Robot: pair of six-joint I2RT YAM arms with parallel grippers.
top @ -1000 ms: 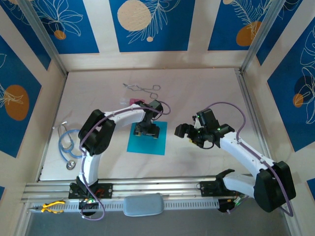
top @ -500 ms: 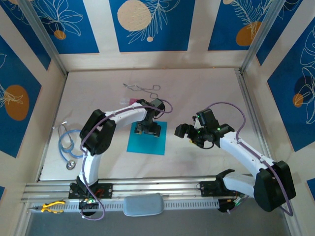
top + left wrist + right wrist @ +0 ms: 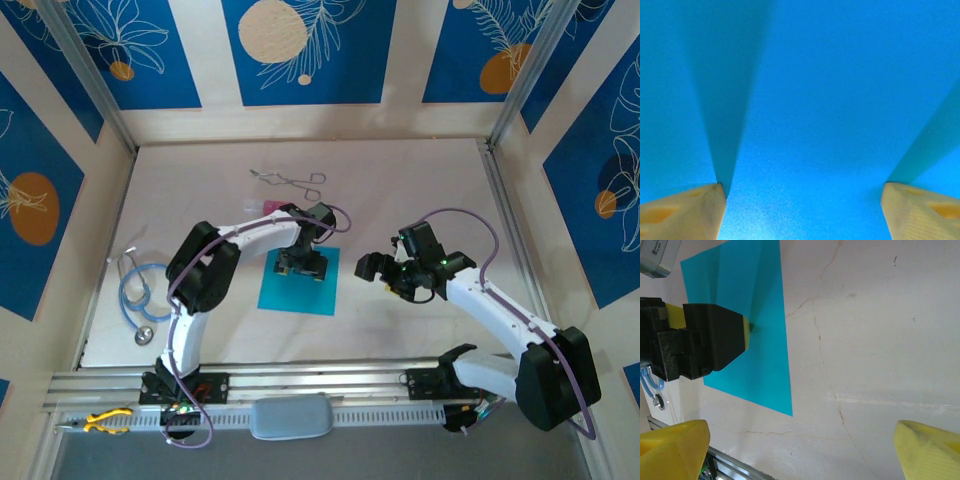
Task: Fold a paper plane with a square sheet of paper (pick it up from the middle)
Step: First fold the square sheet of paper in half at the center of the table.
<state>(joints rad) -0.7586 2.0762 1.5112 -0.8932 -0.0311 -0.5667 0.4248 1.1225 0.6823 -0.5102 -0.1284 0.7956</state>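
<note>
Directly over the sheet (image 3: 297, 295) flat on the tabletop (image 3: 420, 200), the left pincer (image 3: 301, 262) points down at its middle, wide open and empty; the right pincer (image 3: 381, 272), open too, hangs beyond its right edge.

Blue wall panels (image 3: 350, 70), bearing white leaf drawings, are enclosing the pale table (image 3: 420, 180) on three sides. Hairline cracks (image 3: 815, 325) are running across its surface.

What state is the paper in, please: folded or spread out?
Spread out: the paper shows as one full square on the table, left gripper open on it.
</note>
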